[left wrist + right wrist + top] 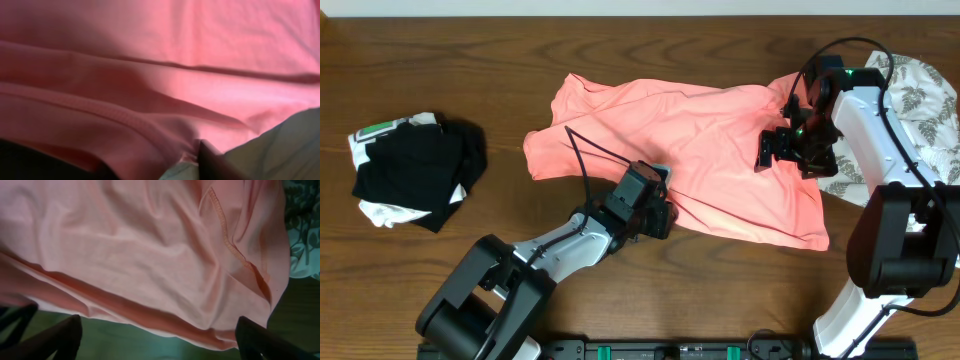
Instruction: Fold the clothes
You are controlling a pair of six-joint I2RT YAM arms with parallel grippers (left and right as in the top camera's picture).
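On the dark wooden table (470, 60), 1 pink T-shirt (690, 140) lies rumpled at centre. The right gripper (780, 148) is spread wide at its edge. The left gripper (658, 192) is buried in fabric, possibly pinching; its grip cannot be told.

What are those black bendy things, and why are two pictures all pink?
They are two robot arms at a wooden table. One picture looks down from above; the other two come from wrist cameras close to the salmon-pink T-shirt. A black-and-white bundle and a leaf-print garment lie at the table's ends. The right end effector is open over the shirt, holding nothing. The left end effector sits at the shirt's near edge; whether it grips is unclear.
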